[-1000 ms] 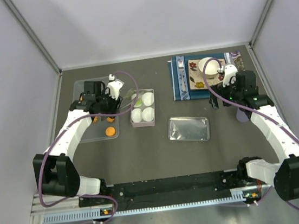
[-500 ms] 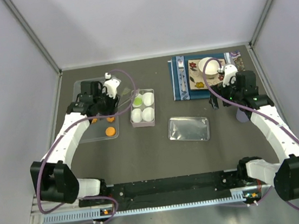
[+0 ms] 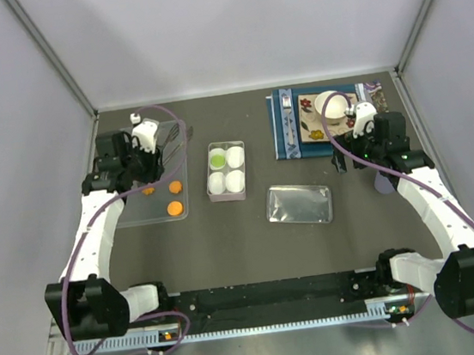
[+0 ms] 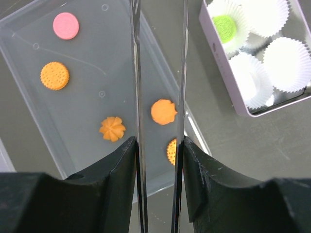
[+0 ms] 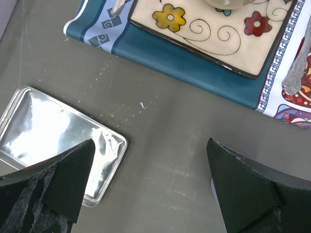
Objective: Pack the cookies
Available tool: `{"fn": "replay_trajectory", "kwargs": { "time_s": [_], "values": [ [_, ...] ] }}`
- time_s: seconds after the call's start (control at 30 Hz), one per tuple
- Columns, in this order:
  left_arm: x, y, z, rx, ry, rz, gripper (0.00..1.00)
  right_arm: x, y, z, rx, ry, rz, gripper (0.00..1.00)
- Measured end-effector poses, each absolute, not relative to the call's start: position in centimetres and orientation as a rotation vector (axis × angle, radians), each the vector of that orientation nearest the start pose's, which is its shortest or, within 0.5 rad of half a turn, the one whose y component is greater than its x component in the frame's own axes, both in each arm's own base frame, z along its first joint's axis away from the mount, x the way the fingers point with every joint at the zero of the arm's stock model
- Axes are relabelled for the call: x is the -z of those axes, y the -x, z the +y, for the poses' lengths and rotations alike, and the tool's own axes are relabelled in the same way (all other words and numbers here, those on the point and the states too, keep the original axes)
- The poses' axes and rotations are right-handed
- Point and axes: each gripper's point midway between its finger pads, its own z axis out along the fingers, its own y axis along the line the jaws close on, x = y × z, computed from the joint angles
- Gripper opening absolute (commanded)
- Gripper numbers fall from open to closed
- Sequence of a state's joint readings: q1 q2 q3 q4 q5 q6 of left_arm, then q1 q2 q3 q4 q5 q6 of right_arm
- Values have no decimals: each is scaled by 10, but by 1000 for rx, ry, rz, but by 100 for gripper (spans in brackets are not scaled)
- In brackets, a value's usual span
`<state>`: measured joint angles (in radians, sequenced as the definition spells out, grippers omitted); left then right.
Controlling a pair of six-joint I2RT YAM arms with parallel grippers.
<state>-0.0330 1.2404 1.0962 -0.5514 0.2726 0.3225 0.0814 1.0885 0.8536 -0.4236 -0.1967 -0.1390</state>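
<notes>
**Left gripper (image 4: 158, 145) pinched narrow on tweezers (image 4: 136, 73) over the clear tray (image 4: 87, 48); right gripper (image 5: 150, 165) spread wide, empty, well apart from the tray.**
Five cookies (image 4: 164, 111) lie loose in the tray, four orange and one pink, and a green cookie (image 4: 224, 25) sits in the four-cup box (image 4: 223, 60) just beside the tray. The thin blades may skate off a flat disc on the slick plastic, flick it out, or shove the light tray. The tweezer tips run off the wrist view, so I cannot tell what they hold. One orange cookie is half hidden behind a blade.
</notes>
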Motion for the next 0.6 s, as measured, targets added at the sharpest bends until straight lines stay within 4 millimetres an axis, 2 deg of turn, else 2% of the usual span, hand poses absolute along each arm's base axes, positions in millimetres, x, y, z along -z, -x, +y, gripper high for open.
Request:
{"fn": "replay_trajectory", "kwargs": {
  "time_s": [0.1,0.3,0.6],
  "values": [
    [-199,-339,-32,137,-518,2182,45,-165,-317,55,-187,351,2193,99],
    [-195,-310,-8,95,-529,2201,45,-169,-317,56,-192,354,2187,99],
    [-165,-263,10,69,-592,2293,46,-168,-316,57,-198,359,2190,99]
  ]
}}
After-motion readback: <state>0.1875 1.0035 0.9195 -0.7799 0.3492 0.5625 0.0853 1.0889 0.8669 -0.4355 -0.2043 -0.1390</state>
